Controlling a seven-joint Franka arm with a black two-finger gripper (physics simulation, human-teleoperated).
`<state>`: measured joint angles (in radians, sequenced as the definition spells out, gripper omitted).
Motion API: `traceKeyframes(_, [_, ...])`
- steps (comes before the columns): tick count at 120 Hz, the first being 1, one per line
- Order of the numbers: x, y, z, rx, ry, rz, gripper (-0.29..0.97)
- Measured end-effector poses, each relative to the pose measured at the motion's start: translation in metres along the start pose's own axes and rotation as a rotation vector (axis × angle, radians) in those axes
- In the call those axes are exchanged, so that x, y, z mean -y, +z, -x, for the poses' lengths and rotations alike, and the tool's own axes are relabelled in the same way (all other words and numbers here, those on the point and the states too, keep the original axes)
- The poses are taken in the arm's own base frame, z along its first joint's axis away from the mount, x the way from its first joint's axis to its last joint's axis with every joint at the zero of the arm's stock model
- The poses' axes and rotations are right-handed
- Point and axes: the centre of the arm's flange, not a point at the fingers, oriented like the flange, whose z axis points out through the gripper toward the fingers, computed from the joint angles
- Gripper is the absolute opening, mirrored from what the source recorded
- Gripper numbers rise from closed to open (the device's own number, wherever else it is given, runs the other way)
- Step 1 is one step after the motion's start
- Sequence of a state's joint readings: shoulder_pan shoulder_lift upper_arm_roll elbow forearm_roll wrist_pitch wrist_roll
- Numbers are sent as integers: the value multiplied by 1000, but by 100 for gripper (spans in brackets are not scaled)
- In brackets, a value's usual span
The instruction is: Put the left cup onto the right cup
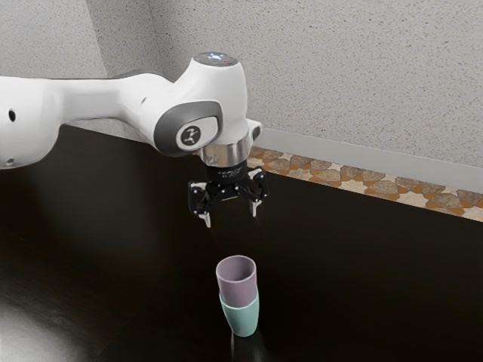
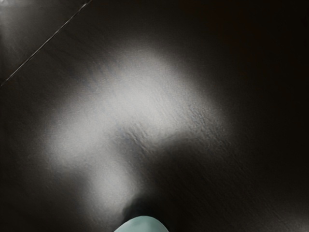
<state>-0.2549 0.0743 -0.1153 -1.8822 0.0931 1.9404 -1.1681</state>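
A mauve cup (image 1: 236, 278) sits nested in the top of a teal cup (image 1: 241, 314), both upright on the dark table (image 1: 90, 249) near its front. My black gripper (image 1: 227, 211) hangs open above and slightly behind the stack, well apart from it, with nothing between its fingers. In the wrist view a sliver of the teal cup (image 2: 141, 224) shows just under the hand, with the glossy table surface beyond it.
The dark tabletop (image 2: 154, 111) stretches around the stack on every side. Behind the table, a patterned floor strip (image 1: 362, 179) runs along the base of a grey speckled wall (image 1: 362, 68).
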Motion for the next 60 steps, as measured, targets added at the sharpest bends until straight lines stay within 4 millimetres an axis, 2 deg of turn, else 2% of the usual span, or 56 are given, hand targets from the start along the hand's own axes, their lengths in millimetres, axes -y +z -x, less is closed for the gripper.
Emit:
traceKeyframes(37, [8,-10,-23,-42,222,-15,68])
traceKeyframes(60, [21,-9,-48,-49,326,-25,68])
